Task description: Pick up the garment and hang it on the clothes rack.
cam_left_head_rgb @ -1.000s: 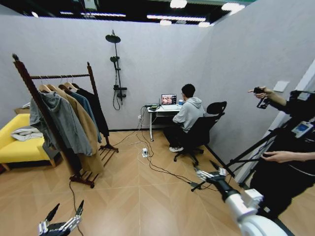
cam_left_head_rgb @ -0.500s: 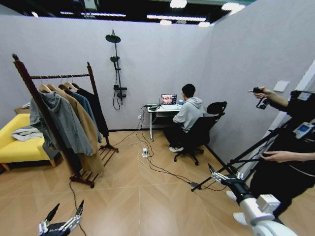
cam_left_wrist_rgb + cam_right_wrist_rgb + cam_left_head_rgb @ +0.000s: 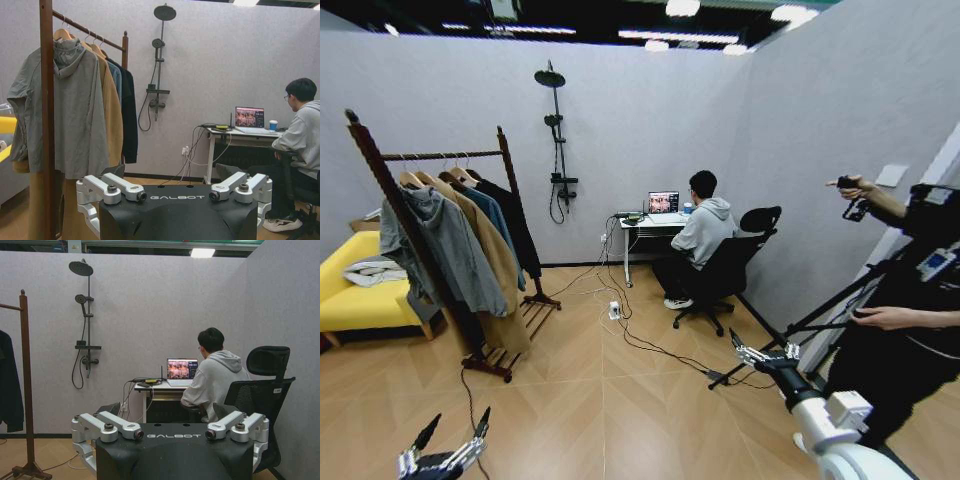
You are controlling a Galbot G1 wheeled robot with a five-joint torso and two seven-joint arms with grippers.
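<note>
The garment (image 3: 522, 228), a long black coat, hangs at the far end of the clothes rack (image 3: 438, 155), a dark wooden frame standing left of centre. In the left wrist view the garment (image 3: 129, 114) hangs behind the other coats, past the clothes rack post (image 3: 47, 100). In the right wrist view an edge of the garment (image 3: 10, 385) shows beside a post (image 3: 25, 380). My left gripper (image 3: 453, 430) is held at about desk height in front of the rack, open and empty (image 3: 170, 172). My right gripper (image 3: 761, 351) is held out at the right, far from the rack, open and empty (image 3: 167, 411).
A grey hoodie (image 3: 442, 240), a tan coat (image 3: 498, 262) and a teal jacket (image 3: 498, 212) share the rail. A yellow sofa (image 3: 350, 302) stands at the left. Cables (image 3: 642, 342) cross the floor toward a desk (image 3: 650, 222) and office chair (image 3: 735, 265). A tripod leg (image 3: 820, 315) slants beside my right gripper.
My right arm has swung to the right, then eased back slightly left. The left gripper and the rack have stayed put.
</note>
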